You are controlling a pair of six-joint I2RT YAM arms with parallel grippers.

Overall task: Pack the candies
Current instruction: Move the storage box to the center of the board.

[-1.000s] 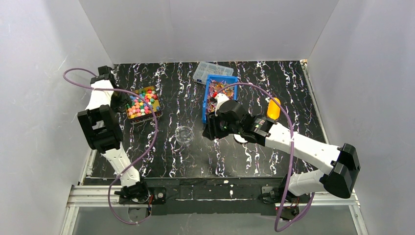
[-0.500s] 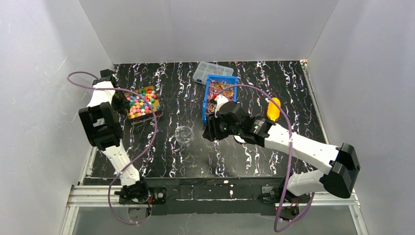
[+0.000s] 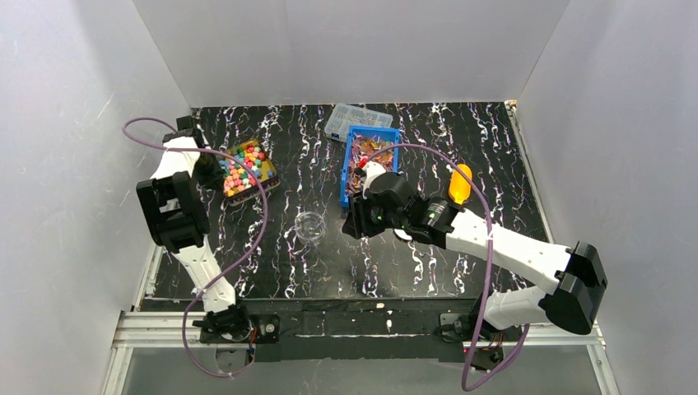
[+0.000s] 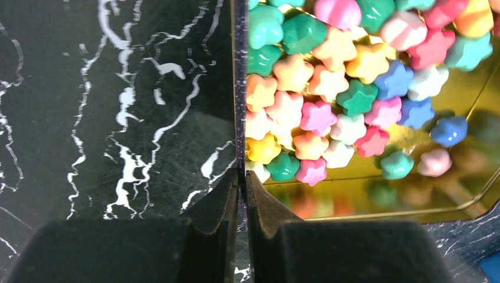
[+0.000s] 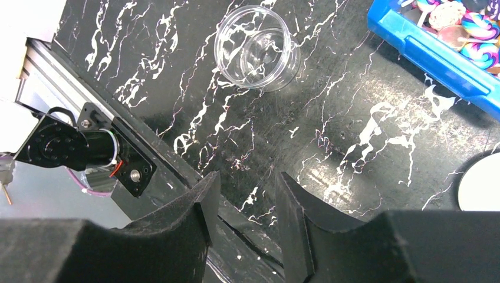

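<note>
Chunky star-shaped candies [image 4: 318, 115] in green, pink, blue, yellow and orange fill a shiny gold tray [image 3: 262, 177] at the left of the table. My left gripper [image 4: 242, 177] is shut on the tray's thin side wall [image 4: 240, 88], and it shows at the tray's left edge in the top view [image 3: 216, 173]. Wrapped candies [image 5: 466, 17] lie in a blue bin [image 3: 368, 136] at the back centre. A small clear cup [image 3: 309, 225] stands in the middle of the table. My right gripper [image 5: 247, 183] is open and empty, above the table right of the cup [image 5: 257, 47].
A clear compartment box [image 3: 357, 119] lies behind the blue bin. An orange object [image 3: 460, 183] lies behind the right arm. A white disc [image 5: 480, 188] lies under the right arm. The table's front edge and a motor [image 5: 65, 147] are at the left in the right wrist view.
The gold tray has turned and shifted a little to the right and back in my left gripper's hold. The right gripper has hardly moved.
</note>
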